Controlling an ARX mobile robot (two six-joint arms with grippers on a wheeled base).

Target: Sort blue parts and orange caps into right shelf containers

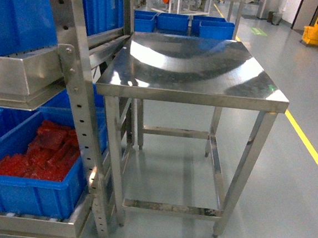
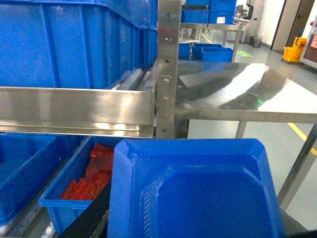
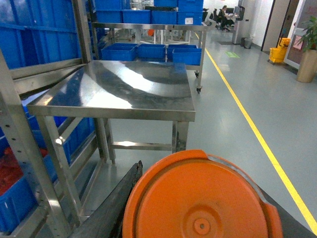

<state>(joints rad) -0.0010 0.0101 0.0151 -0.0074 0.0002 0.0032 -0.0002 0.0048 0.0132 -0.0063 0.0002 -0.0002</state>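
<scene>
— Holding anything, were they?
— Seemingly. The left gripper (image 2: pixel 193 223) clasped a blue part (image 2: pixel 193 188) and the right gripper (image 3: pixel 203 218) an orange cap (image 3: pixel 198 198), jaws mostly hidden.
— And the shelf?
— The rack (image 1: pixel 69 61) stood left of both, nearer the left arm.

Steel table (image 1: pixel 196 72) – shelf crates (image 1: pixel 30 163) beside

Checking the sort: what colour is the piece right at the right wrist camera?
Bright orange: the orange cap, best seen in the right wrist view.

Table (image 1: pixel 197 66) right of shelf rack (image 1: pixel 76 78) (crates (image 1: pixel 27 191) on it)
</scene>
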